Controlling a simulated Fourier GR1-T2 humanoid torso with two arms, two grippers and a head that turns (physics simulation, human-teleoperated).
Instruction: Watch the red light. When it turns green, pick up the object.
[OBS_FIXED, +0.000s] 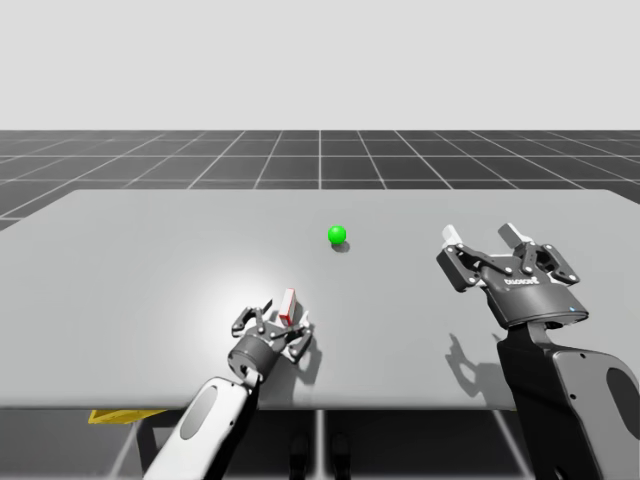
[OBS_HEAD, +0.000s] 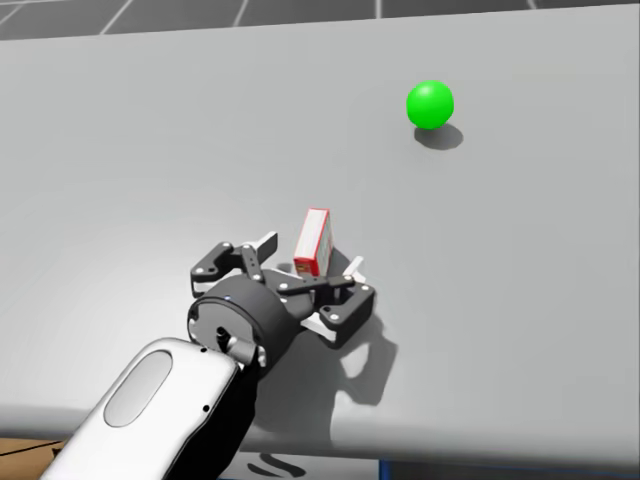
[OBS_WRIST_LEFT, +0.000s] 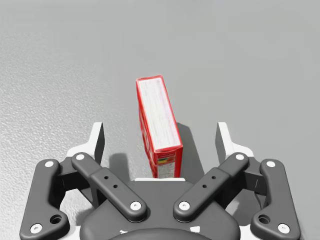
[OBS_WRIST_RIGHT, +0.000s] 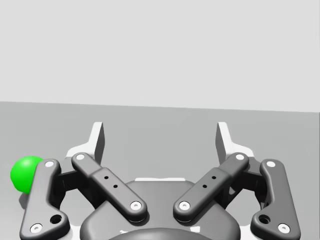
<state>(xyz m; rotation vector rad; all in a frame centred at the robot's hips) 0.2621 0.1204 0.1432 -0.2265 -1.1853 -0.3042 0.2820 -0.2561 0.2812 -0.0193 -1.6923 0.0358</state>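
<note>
Across the middle of the high view we have the grey table (OBS_FIXED: 150, 300), wide and flat, running almost edge to edge. Lower right of that frame, our dark right arm comes up from the bottom edge, and our right gripper (OBS_FIXED: 482, 236) hangs above the tabletop with its fingers spread wide, nothing between them. Lower left, our white left forearm reaches in, and our left gripper (OBS_WRIST_LEFT: 160, 140) sits low at the table, released, jaws apart. And there it is, the small red box (OBS_WRIST_LEFT: 159, 125) with its pale top face, standing upright on the table right between those left fingers, a clear gap on each side, neither finger touching it. In the head view it stands just below centre, rising above the gripper's links. Smallest of all, the light: a green ball (OBS_FIXED: 337, 235) at the centre of the high view, resting on the table, well apart from the box.
</note>
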